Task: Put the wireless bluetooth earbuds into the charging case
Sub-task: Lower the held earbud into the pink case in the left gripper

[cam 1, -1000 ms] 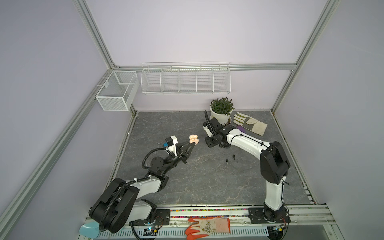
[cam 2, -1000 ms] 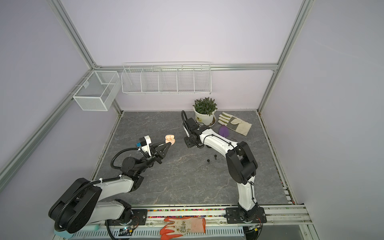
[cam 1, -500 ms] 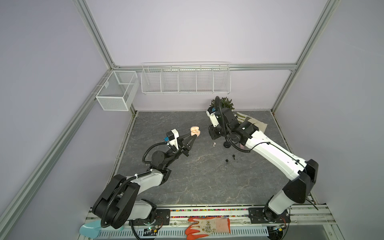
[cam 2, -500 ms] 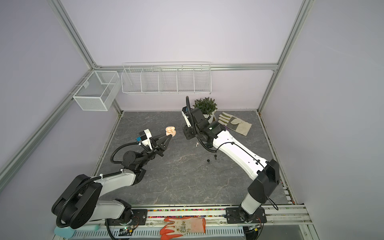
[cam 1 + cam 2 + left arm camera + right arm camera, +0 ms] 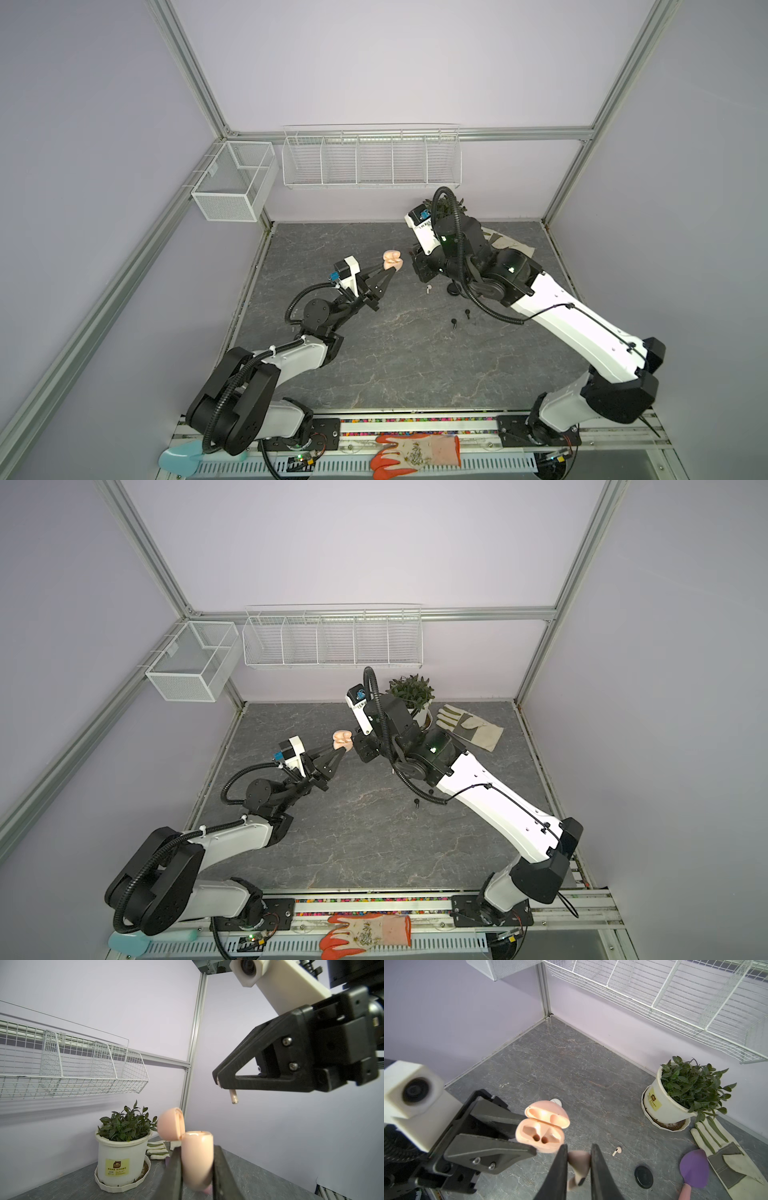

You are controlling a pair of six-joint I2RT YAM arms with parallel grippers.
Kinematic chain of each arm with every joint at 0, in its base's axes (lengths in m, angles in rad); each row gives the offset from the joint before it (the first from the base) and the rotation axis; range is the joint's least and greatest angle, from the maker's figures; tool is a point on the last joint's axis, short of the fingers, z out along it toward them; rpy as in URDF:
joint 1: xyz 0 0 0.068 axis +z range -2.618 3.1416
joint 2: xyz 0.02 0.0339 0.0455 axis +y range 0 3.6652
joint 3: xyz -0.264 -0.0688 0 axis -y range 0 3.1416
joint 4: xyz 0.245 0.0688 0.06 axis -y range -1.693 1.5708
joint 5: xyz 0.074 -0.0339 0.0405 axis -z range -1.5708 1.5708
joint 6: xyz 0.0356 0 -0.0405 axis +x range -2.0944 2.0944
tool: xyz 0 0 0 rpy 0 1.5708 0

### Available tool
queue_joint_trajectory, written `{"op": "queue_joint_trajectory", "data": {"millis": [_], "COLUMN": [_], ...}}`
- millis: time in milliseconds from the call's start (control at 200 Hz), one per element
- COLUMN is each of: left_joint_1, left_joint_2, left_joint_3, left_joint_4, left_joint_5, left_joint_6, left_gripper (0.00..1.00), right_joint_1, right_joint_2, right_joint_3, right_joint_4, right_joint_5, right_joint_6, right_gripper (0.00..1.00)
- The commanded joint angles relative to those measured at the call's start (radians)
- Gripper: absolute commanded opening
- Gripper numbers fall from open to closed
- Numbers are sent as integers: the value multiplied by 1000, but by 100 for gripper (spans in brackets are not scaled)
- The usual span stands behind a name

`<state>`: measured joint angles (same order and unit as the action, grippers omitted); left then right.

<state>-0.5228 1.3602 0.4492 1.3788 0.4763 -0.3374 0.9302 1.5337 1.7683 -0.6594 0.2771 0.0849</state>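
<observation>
My left gripper is shut on the peach charging case, held above the table with its lid hinged open and both sockets bare. My right gripper is shut on a pale pinkish earbud, right beside the case and slightly above its mouth; the earbud's stem pokes down from the fingertips. Another whitish earbud lies on the table. Two black earbuds lie nearer the front.
A black round case sits on the table near the loose earbud. A potted plant, a work glove and a purple trowel occupy the back right. Wire baskets hang on the back wall.
My right arm has risen from the table with the earbud and swung toward the case. My left gripper has lifted the open case a little higher.
</observation>
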Motion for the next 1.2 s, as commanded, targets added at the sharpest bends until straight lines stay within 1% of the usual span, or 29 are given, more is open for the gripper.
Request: {"op": "queue_joint_trajectory", "data": {"millis": [0,510,795,1194], "left_joint_1": [-3,-4,-4,-4], "left_joint_2": [0,-19,-29,-33], "left_joint_3": [25,23,21,20], "left_joint_4": [39,38,39,38], "left_joint_5": [23,31,26,23], "left_joint_6": [6,-3,-11,-14], "left_gripper": [0,0,0,0], "right_joint_1": [17,23,24,22], "right_joint_2": [-7,2,8,27], "right_joint_3": [-5,-89,-120,-133], "right_joint_4": [81,235,256,268], "right_joint_5": [-27,-94,-103,-98], "right_joint_6": [-9,34,63,70], "right_gripper": [19,18,17,17]}}
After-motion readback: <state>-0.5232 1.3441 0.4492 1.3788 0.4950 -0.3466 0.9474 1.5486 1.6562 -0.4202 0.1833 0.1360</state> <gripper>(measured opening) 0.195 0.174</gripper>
